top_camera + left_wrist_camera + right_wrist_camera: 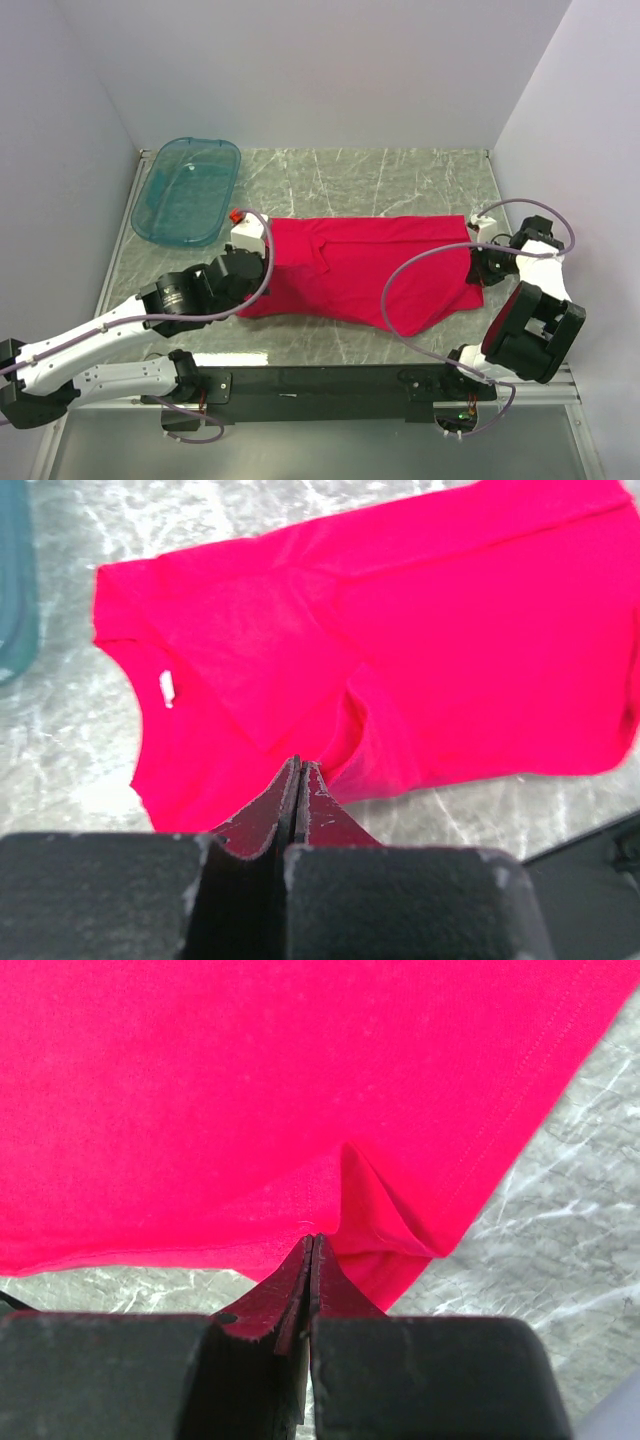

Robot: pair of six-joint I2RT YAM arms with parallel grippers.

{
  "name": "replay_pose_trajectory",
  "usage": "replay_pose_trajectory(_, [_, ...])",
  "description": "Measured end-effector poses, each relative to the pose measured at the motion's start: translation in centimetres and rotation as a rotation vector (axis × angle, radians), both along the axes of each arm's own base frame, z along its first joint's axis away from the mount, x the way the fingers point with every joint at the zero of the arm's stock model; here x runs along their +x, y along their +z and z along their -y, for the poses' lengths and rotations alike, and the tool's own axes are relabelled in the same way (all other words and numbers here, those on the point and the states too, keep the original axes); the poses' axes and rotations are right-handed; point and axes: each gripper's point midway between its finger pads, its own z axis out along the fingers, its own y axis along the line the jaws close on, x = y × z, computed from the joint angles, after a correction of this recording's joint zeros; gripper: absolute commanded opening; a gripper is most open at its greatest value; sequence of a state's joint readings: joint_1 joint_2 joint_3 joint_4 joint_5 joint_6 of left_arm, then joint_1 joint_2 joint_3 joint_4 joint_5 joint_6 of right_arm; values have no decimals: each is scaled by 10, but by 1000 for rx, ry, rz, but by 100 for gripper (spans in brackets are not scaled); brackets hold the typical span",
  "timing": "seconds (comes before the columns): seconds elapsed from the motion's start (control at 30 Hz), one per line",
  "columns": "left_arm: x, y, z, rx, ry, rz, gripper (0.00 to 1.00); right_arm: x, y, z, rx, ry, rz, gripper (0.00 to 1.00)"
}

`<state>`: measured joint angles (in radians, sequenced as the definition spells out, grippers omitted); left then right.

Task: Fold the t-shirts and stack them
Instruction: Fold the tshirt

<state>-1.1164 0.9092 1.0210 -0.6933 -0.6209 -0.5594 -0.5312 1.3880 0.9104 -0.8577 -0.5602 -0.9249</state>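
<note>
Top external view: the red t-shirt (370, 270) lies on the table (400, 175), stretched between both claws. The left claw (298, 768) is pressed together on the shirt's edge at its tips, with the collar (150, 680) ahead and to its left. The right claw (311, 1242) pinches a tented fold of the shirt. A tub (187, 190) sits beyond the left claw.

Translucent teal plastic tub (187, 192), apparently open side up, at far left corner of grey-green marbled table (400, 180).
</note>
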Motion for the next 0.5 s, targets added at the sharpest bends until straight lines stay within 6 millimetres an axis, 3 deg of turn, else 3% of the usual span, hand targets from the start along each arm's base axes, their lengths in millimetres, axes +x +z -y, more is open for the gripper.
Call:
replay_pose_trajectory(0.27, [14,0,-9,51,30,22,1,0,0,10,3,-38,10,2])
replay_pose_trajectory(0.5, [24,22,-6,48,14,81,1,1,-3,17,4,-70,14,3])
